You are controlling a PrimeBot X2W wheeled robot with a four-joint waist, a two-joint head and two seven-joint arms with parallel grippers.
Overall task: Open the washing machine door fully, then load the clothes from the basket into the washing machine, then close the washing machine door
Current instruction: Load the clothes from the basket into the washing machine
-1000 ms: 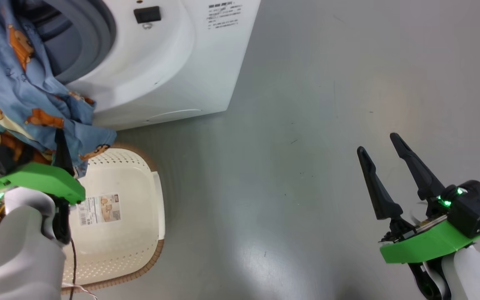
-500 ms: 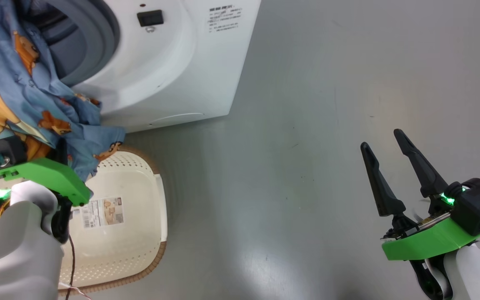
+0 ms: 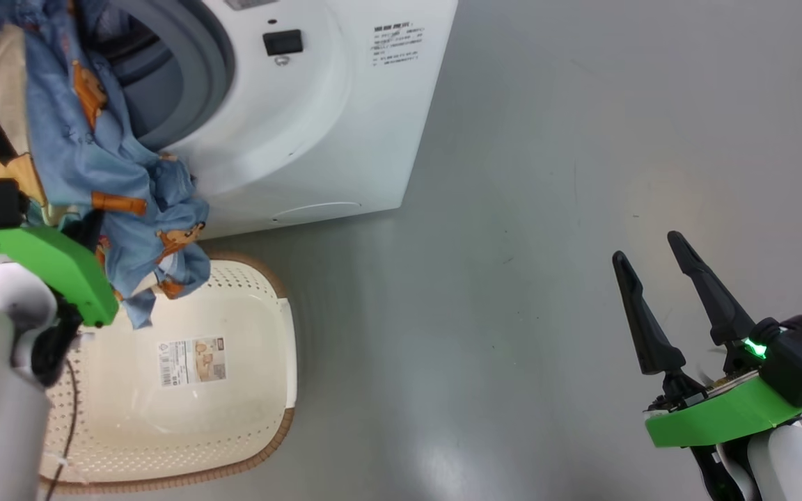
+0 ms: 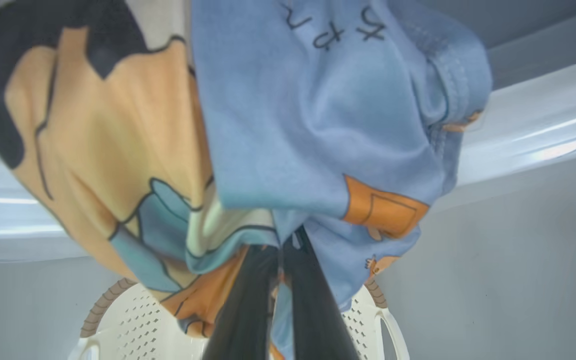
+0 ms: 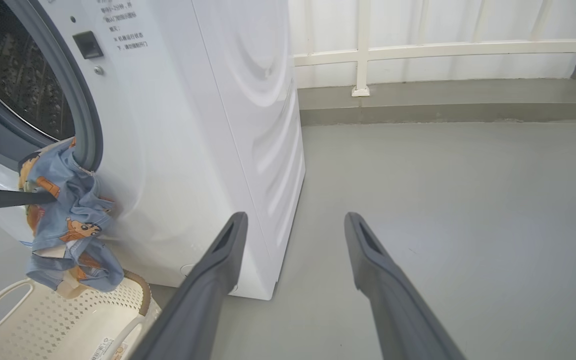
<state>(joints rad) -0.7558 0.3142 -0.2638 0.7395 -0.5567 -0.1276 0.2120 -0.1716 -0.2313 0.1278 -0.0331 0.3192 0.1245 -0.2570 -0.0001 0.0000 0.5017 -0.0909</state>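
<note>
Left gripper [image 4: 283, 252] pinches one bundle of clothes [image 3: 95, 160], hanging between the single basket [image 3: 262, 431] and the washing machine [image 3: 345, 125] opening. Right gripper [image 3: 645, 246] stands spread, well apart. The bundle has risen nearer the gasket [image 3: 209, 62] than a second ago. Smooth grey floor [image 3: 547, 174], white railing [image 5: 418, 47] behind

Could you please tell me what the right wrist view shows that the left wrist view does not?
Right wrist view: the steel drum, a white railing, and the right gripper open above the floor. Left wrist view: the left gripper, its fingers shut on the clothes, close up. Both: the clothes hanging above the basket, before the washing machine.
</note>
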